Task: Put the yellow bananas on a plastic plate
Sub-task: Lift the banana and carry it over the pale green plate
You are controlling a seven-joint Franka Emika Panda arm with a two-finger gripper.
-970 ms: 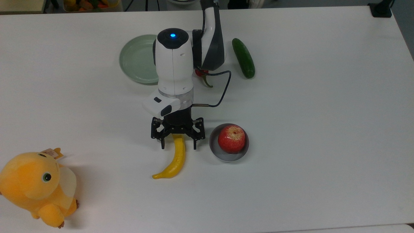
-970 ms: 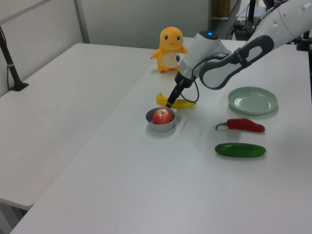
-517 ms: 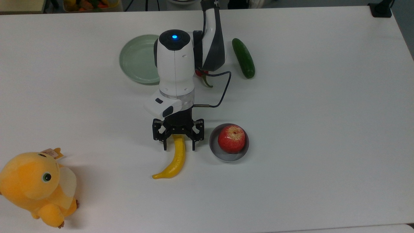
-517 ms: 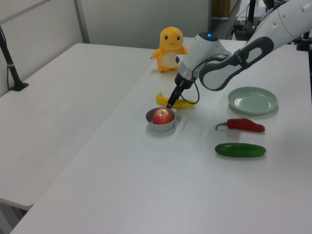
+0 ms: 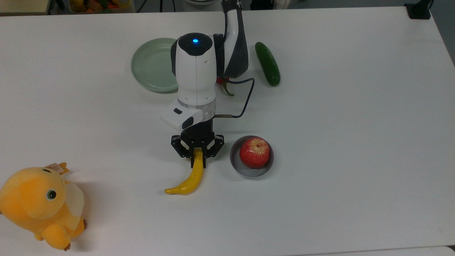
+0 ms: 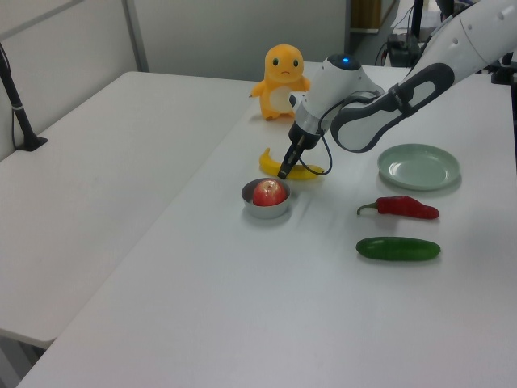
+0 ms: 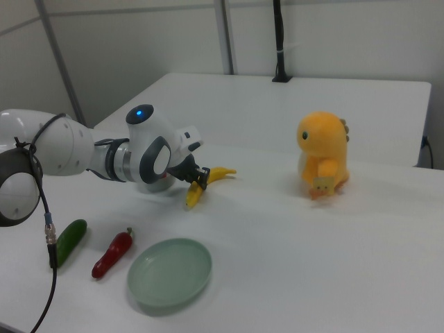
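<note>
Closed since half a second ago: hand (image 5: 197,156) now pinching middle of banana, far tip on counter (image 5: 337,185); grip leaves both ends free. Well apart from mint-green plate (image 5: 151,65).

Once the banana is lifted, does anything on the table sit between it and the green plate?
Nothing on the table visibly does. In the top view, bare table lies between the banana, held in the closed gripper, and the green plate. The red chili, cucumber and apple dish lie off that path. The arm's own body overhangs the plate's edge.
</note>
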